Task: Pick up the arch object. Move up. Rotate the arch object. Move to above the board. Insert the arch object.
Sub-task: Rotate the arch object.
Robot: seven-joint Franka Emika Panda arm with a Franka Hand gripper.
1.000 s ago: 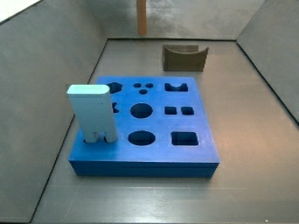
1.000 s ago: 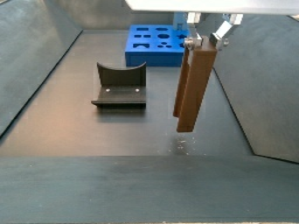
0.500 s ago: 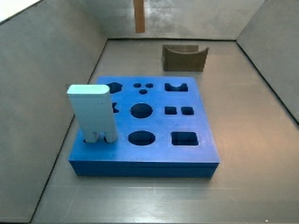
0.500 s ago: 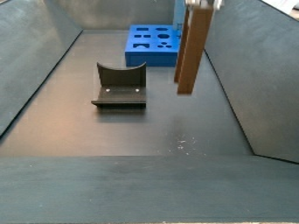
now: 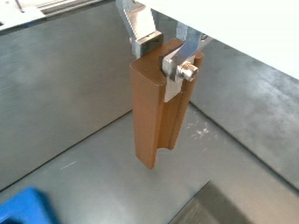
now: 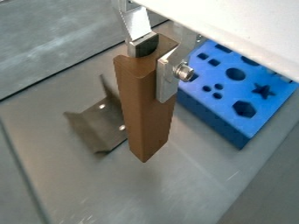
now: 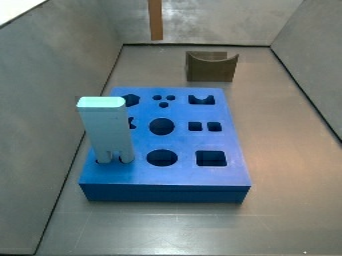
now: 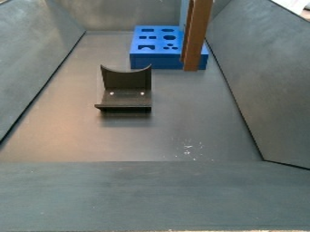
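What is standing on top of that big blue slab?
A pale blue post stands on the board, covering the holes beneath. The pincer holds the arch object elsewhere, above the floor.

Soft even light, slight blur throughout

The gripper (image 5: 163, 54) shows only in both wrist views (image 6: 152, 58). Its fingers (image 5: 142, 24) are flat silver plates of brushed metal, thin and straight-edged, with a dark pad at the tip of the far one. The near finger (image 6: 177, 73) carries a small round screw head at its centre and a notched lower corner. Above the fingers sits a plain white housing with a straight edge. No cables or markings show.
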